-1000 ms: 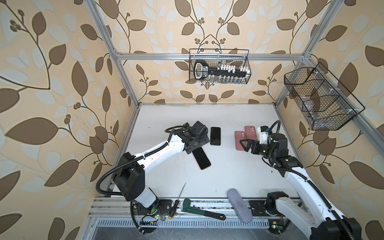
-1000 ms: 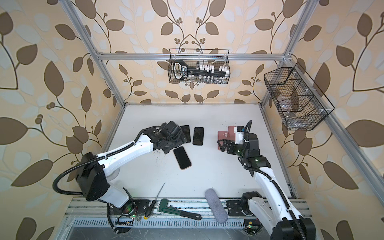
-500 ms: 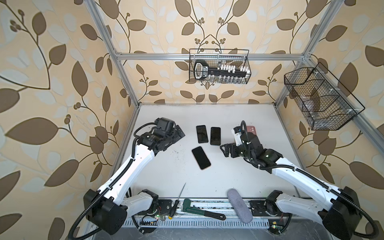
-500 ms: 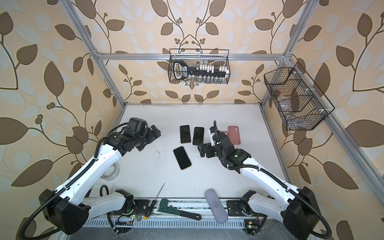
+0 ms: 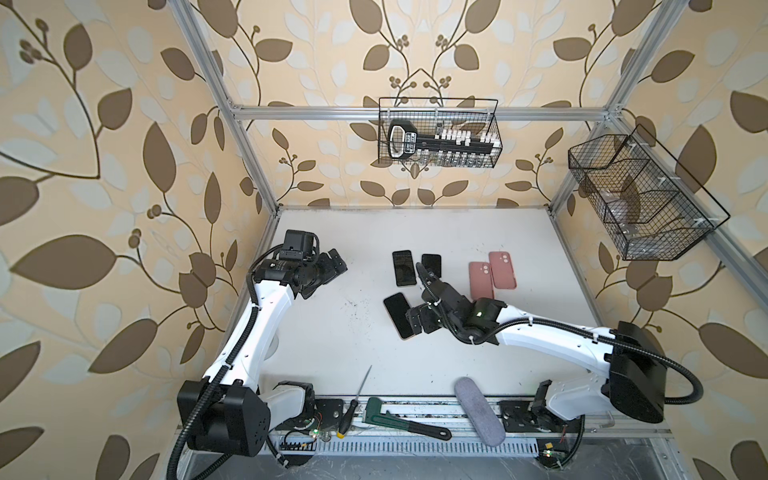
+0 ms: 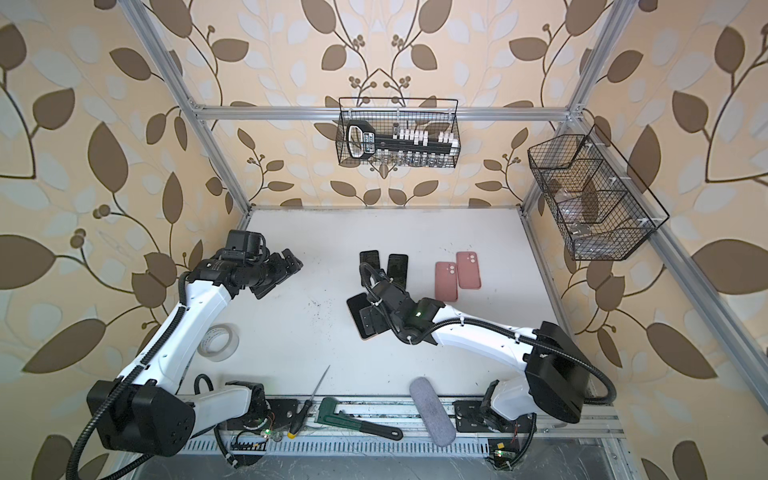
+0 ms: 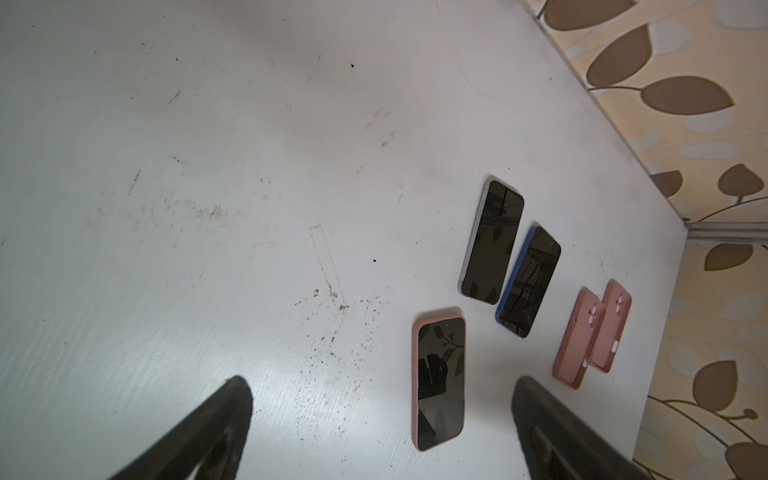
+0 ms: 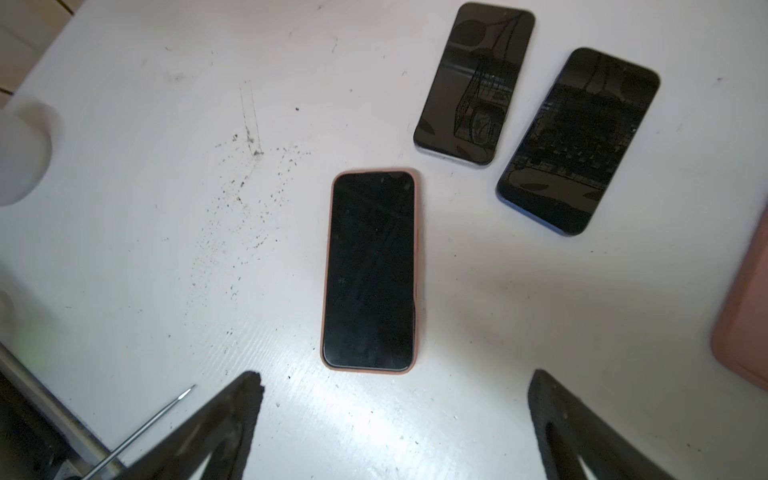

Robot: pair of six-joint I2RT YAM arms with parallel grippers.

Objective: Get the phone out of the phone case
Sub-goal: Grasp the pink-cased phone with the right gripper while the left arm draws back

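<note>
The phone (image 8: 370, 270) lies screen up in its pink phone case (image 8: 365, 371) mid-table, visible in both top views (image 5: 395, 311) (image 6: 354, 309) and in the left wrist view (image 7: 439, 382). My right gripper (image 5: 419, 322) (image 8: 395, 386) hovers open just over the phone's near right side, partly covering it in a top view, with nothing between its fingers. My left gripper (image 5: 328, 274) (image 7: 378, 390) is open and empty, raised near the left wall, well away from the phone.
Two bare phones (image 5: 404, 268) (image 5: 431, 266) lie behind the cased one, with two empty pink cases (image 5: 481, 280) (image 5: 502, 270) to their right. A tape roll (image 6: 218, 341) sits front left. A screwdriver (image 5: 355, 409), wrench (image 5: 405, 424) and grey pouch (image 5: 478, 411) lie along the front rail.
My left arm has drawn back from the phones to the left wall. My right arm has swung from the pink cases leftward to the cased phone. Both grippers stayed open.
</note>
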